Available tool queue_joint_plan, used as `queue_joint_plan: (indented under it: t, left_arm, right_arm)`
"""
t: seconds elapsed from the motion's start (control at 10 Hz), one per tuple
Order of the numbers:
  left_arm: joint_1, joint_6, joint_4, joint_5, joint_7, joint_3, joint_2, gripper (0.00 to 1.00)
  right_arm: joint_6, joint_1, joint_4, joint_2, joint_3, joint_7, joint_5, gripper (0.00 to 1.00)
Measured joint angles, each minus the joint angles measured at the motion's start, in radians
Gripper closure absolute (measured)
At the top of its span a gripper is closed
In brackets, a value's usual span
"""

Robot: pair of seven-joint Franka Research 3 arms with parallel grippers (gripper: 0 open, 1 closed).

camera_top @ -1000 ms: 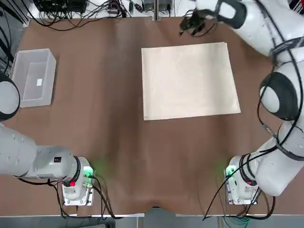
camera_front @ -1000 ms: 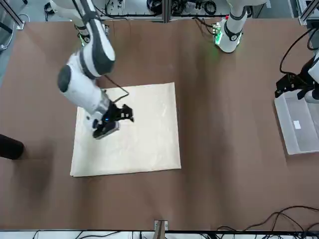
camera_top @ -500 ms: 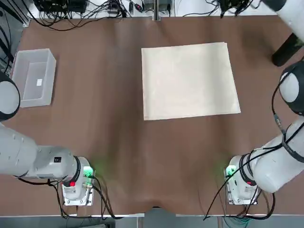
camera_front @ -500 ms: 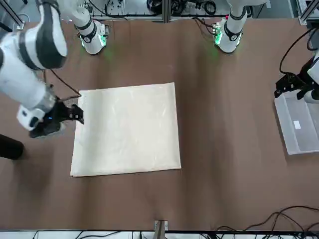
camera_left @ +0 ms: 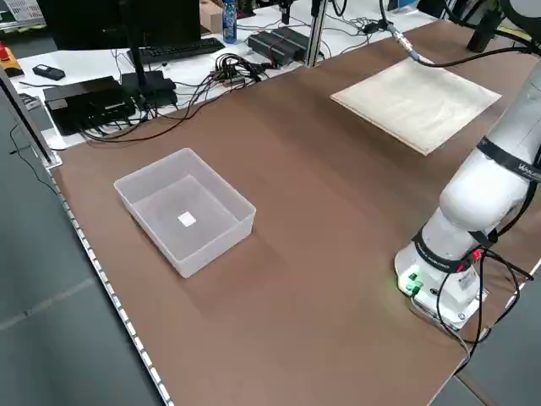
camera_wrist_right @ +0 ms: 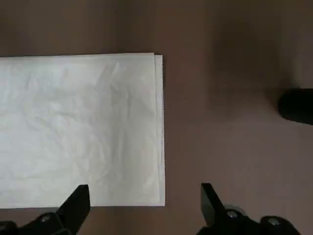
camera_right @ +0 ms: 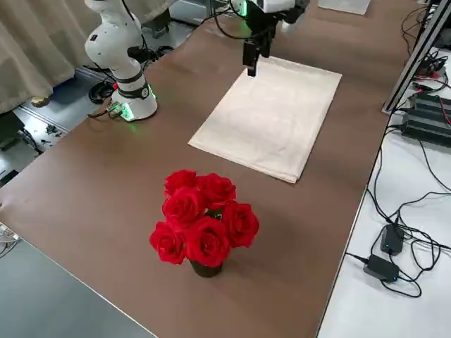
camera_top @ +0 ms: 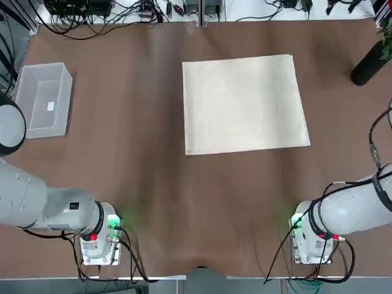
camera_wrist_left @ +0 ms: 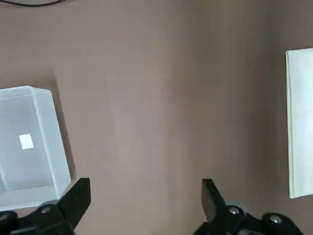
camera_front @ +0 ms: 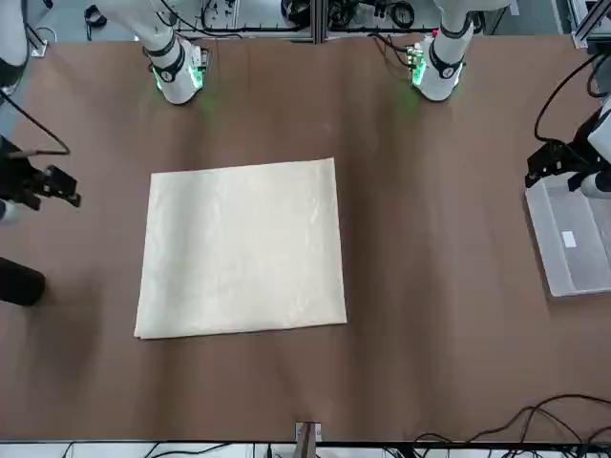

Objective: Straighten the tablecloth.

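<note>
We saw the tablecloth (camera_top: 245,104) lying flat on the table's (camera_top: 153,184) right half, its longer side running left to right, closer to our right gripper (camera_front: 43,186) than our left gripper (camera_front: 563,162), both wide open and holding nothing.

The left gripper (camera_wrist_left: 145,192) hung open over bare table (camera_wrist_left: 146,98), between the clear bin (camera_wrist_left: 29,142) and the tablecloth's (camera_wrist_left: 301,122) edge

Brown table (camera_top: 141,159) with tablecloth (camera_top: 244,104), clear bin (camera_top: 43,99), rose pot (camera_right: 204,220).
</note>
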Motion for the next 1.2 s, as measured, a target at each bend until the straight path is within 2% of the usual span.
queue_joint_plan:
  t: [0.2,0.3,0.6,1.2]
  left_arm:
    - [0.000,0.000,0.000,0.000,0.000,0.000,0.000,0.00]
    - [0.000,0.000,0.000,0.000,0.000,0.000,0.000,0.00]
    - [0.000,0.000,0.000,0.000,0.000,0.001,0.000,0.00]
    - [0.000,0.000,0.000,0.000,0.000,0.001,0.000,0.00]
  right_arm:
    - [-0.034,-0.144,0.001,-0.032,0.147,0.003,-0.014,0.00]
    - [-0.035,-0.165,0.003,-0.034,0.171,0.008,-0.016,0.00]
    - [-0.039,-0.160,0.023,-0.034,0.176,0.071,-0.016,0.00]
    - [-0.039,-0.157,0.037,-0.034,0.169,0.087,-0.016,0.00]
